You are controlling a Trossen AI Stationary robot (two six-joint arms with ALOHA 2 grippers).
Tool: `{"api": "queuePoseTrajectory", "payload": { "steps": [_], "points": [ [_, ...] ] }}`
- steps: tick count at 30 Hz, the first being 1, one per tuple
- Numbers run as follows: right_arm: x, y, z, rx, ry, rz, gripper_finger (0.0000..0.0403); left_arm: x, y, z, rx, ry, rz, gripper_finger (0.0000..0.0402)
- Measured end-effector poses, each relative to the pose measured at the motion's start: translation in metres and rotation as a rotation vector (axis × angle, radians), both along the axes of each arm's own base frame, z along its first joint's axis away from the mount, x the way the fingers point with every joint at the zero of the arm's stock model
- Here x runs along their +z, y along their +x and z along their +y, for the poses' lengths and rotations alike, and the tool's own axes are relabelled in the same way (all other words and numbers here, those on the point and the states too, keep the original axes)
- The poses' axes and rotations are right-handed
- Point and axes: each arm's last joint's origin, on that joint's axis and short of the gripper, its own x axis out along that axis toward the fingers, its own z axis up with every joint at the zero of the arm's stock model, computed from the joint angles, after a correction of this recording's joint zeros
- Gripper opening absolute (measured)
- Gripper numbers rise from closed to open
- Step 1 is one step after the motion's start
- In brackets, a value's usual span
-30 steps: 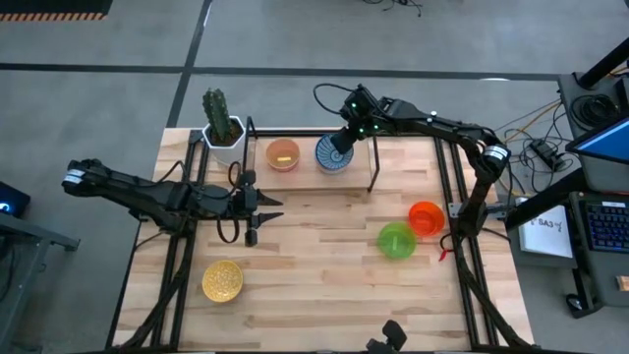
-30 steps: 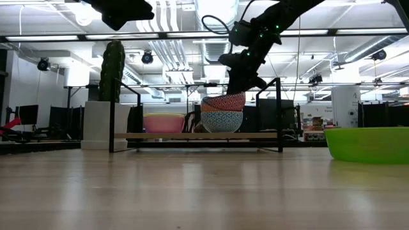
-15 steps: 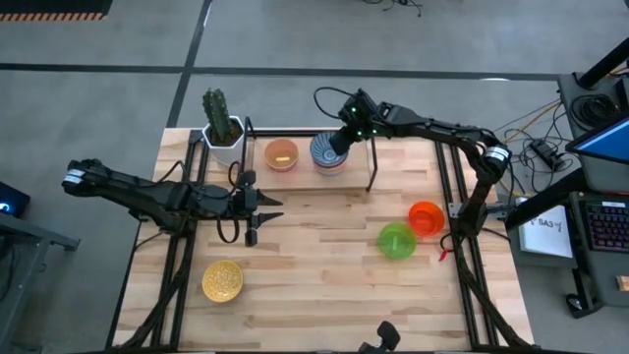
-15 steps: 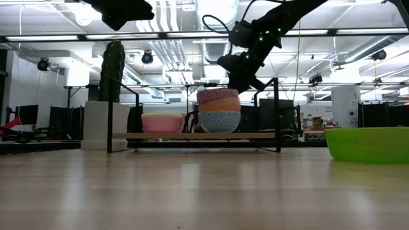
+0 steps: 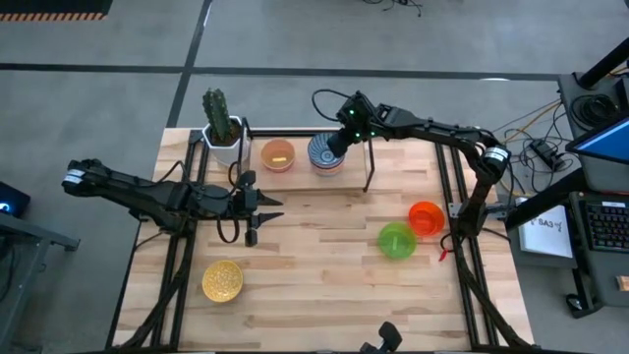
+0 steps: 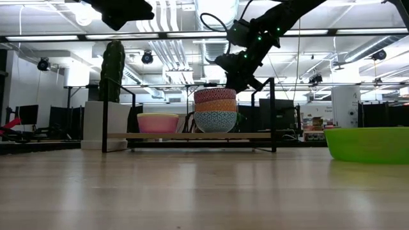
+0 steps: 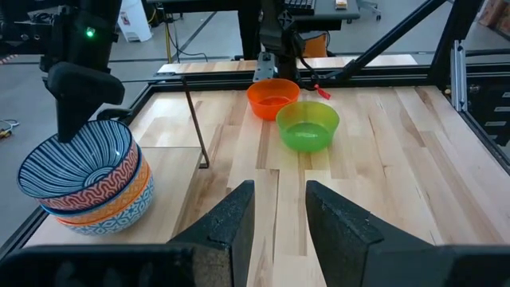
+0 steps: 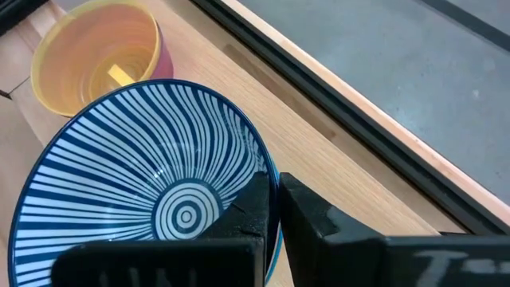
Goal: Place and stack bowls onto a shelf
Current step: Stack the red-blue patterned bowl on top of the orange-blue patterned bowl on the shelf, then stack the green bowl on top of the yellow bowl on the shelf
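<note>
Blue-striped bowl [image 8: 159, 191] tops a stack on the shelf [image 6: 192, 135], beside the pink-and-yellow bowl; we see right gripper [image 8: 275, 209] pinching its rim. Left gripper [image 7: 279, 211] hovers nearby, fingers narrowly parted.

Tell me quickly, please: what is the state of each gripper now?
Left gripper: open, holding nothing, above the table.
Right gripper: closed on the rim of the blue-striped bowl atop the stack on the shelf.
</note>
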Motion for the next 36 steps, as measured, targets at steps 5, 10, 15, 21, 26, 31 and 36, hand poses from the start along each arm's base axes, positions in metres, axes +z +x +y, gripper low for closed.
{"api": "queuePoseTrajectory", "payload": {
  "steps": [5,10,15,21,26,31,36],
  "points": [
    [0.0,0.0,0.0,-0.003,0.001,0.0,0.0021,0.0,0.0,0.0,0.0,-0.001,0.0,0.0098],
    [0.002,-0.001,0.0,-0.005,0.001,-0.004,0.0058,0.0,0.0,0.0,0.005,-0.015,-0.002,0.0098],
    [0.015,-0.007,0.004,-0.006,-0.011,-0.032,0.0081,0.0,0.0,0.0,0.015,-0.046,-0.005,0.0098],
    [0.049,-0.025,0.028,0.029,-0.027,-0.059,0.0085,-0.012,-0.005,0.001,0.084,-0.186,0.107,0.0098],
    [0.072,-0.037,0.071,0.135,-0.021,-0.035,0.0078,-0.027,-0.014,0.001,0.156,-0.354,0.26,0.0098],
    [0.083,-0.041,0.124,0.269,0.018,0.005,0.0073,-0.034,-0.009,-0.004,0.171,-0.391,0.297,0.0098],
    [0.081,-0.04,0.17,0.333,0.115,0.054,0.0075,-0.042,-0.001,-0.006,0.164,-0.388,0.339,0.0098]
  ]
}}
